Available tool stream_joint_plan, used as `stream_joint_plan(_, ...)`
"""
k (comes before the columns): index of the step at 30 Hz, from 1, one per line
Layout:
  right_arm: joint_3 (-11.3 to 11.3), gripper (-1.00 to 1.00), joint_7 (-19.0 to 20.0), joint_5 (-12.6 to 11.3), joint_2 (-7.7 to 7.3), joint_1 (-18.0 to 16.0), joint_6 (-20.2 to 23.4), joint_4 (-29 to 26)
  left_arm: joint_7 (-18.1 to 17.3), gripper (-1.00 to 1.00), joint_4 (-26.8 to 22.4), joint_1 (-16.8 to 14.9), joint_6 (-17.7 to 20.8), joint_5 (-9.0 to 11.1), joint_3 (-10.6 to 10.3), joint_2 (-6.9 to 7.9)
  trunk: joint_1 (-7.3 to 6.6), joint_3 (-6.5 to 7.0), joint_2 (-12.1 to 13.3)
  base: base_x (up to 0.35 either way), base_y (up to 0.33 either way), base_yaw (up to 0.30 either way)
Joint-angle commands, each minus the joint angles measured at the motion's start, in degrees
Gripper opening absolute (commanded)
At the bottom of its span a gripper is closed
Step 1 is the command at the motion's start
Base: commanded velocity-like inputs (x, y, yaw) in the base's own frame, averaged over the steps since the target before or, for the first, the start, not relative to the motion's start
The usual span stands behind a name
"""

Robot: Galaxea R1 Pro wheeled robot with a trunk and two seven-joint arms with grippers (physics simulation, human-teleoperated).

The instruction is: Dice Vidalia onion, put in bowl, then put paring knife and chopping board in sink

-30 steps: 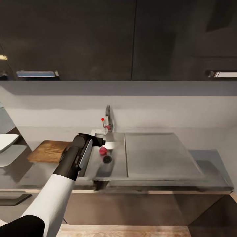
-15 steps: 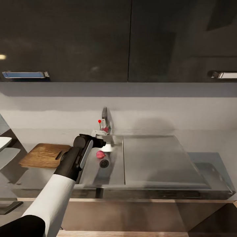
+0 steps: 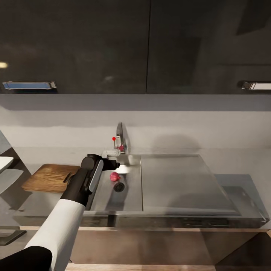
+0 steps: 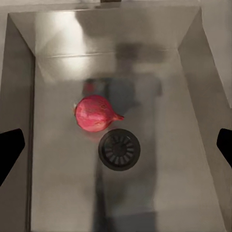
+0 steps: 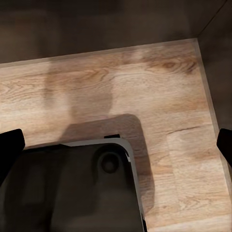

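Left gripper (image 4: 116, 145): hangs over the basin of the sink with its two dark fingertips (image 4: 10, 145) set wide apart at the edges of the left wrist view; nothing is between them and they touch nothing. In the head view the black wrist and white forearm reach in from the lower left and end above the basin's left part.

Bowl (image 3: 4, 162): only a white edge shows at the far left of the head view, left of the board.

Chopping board (image 3: 47, 177): brown wood, lying flat on the countertop just left of the sink, its slot handle at the end nearest the arm. Partly covered by the arm on that side.

Countertop (image 3: 241, 180): grey and slightly reflective, running along the wall under dark upper cabinets (image 3: 75, 45).

Sink (image 3: 131, 199): stainless steel, basin at left and flat drainboard (image 3: 180, 180) at right; the angular tap (image 3: 119, 135) with a red knob stands at the back edge.

Onion (image 4: 94, 113): reddish-pink and round with a small pointed tip, resting on the basin floor. It lies just beside the round dark drain (image 4: 119, 149), touching or nearly touching its rim, and sits between the spread fingertips' lines in the left wrist view, well below them.

Right gripper (image 5: 116, 145): its dark fingertips also stand wide apart at the edges of the right wrist view, holding nothing, above a light wooden floor (image 5: 159, 96) and a dark rounded part of the robot's base (image 5: 67, 188).
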Motion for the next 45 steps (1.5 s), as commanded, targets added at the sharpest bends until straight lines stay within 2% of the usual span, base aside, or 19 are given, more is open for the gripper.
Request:
stream_joint_plan(1, 0.17, 1.0, -0.12, -0.37, -0.03, 0.02, -0.08, -0.1, 0.4, 1.0, -0.03, -0.06, 0.23, 0.43, -0.04, 0.0, 0.04, -0.11, -0.12, 0.0, 0.0, 0.0)
stream_joint_plan(34, 0.25, 1.0, -0.15, -0.37, 0.05, 0.03, 0.01, -0.1, 0.49, 1.0, 1.9, -0.03, 0.0, 0.47, 0.09, 0.08, 0.04, -2.47, -0.12, 0.049, -0.009, 0.0)
stream_joint_plan(45, 0.26, 1.0, -0.15, -0.37, 0.05, 0.01, 0.03, -0.1, 0.49, 1.0, 3.36, -0.03, -2.19, 0.47, 0.15, 0.15, 0.04, -3.43, -0.12, 0.166, 0.0, 0.0)
